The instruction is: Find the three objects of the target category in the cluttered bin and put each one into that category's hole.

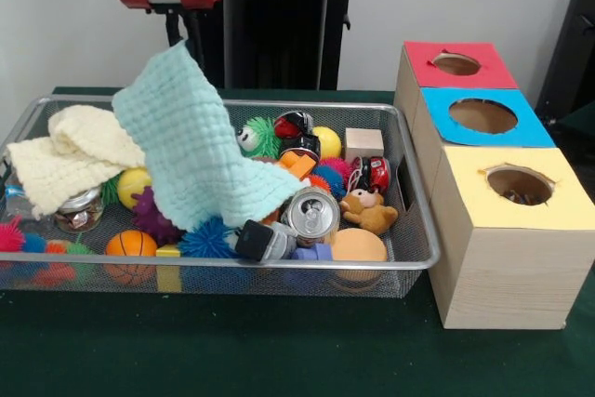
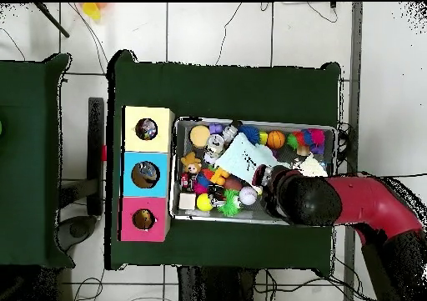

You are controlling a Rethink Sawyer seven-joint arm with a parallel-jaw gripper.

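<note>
Gripper (image 1: 177, 34) pinching mint cloth (image 1: 191, 137), lifted by one corner above wire bin (image 1: 409, 258) near its far edge; clutter beneath still partly covered. Items visible inside yellow-topped box (image 1: 507, 230) hole; target category unidentified, remaining count impossible to tell.
</note>
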